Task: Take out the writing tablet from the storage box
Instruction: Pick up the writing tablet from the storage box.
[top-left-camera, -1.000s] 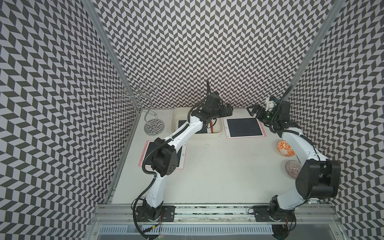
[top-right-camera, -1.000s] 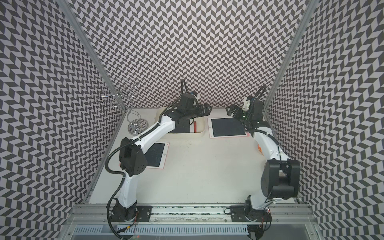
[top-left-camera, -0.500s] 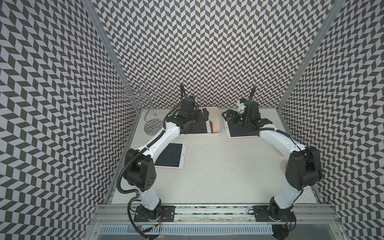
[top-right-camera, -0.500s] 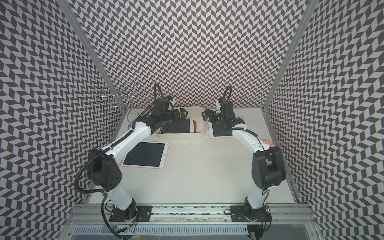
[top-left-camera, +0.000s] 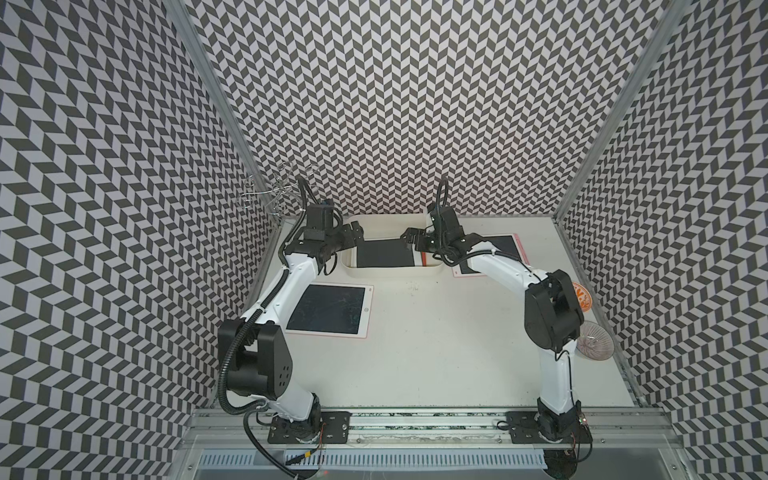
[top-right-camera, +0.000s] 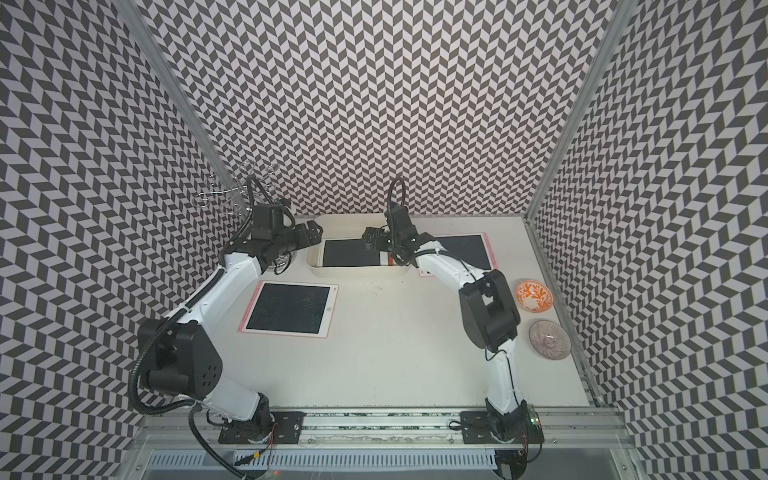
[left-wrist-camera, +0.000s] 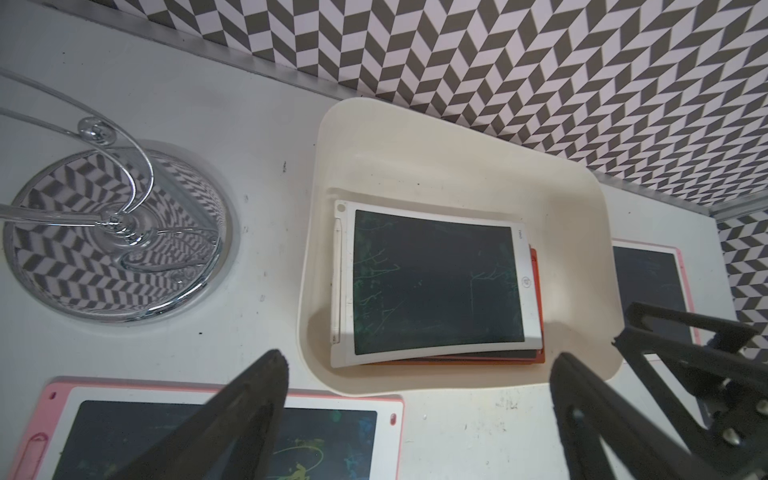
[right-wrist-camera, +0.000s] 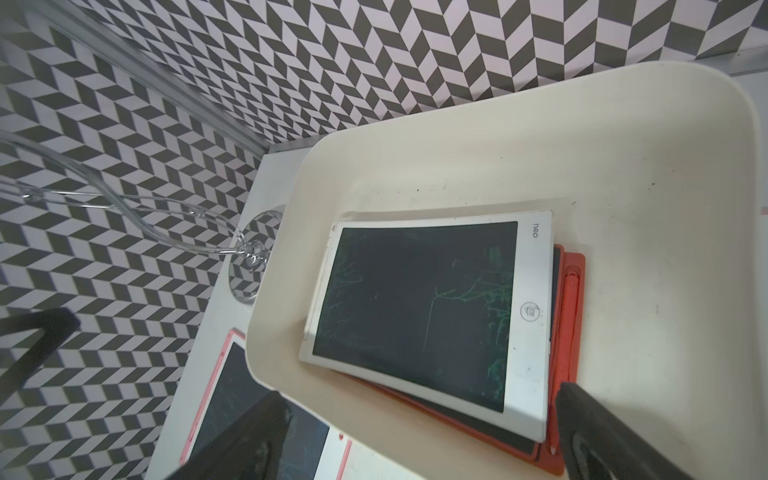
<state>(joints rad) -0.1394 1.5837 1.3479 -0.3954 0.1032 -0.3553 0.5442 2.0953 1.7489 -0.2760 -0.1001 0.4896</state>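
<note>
Both arms have just swung in to the storage box (top-left-camera: 390, 272) at the far side of the desk (top-left-camera: 436, 365). The left hand (top-left-camera: 356, 232) now hovers at its left end and the right hand (top-left-camera: 409, 237) over its right end. Both hands are wide open and hold nothing, so the grab looks ready to start. In the box, a white writing tablet (left-wrist-camera: 436, 282) lies flat on a red tablet (right-wrist-camera: 575, 291).

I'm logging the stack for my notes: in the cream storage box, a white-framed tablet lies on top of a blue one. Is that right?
No. The white-framed tablet in the storage box lies on a red-orange tablet, not a blue one. The right wrist view shows it.
</note>
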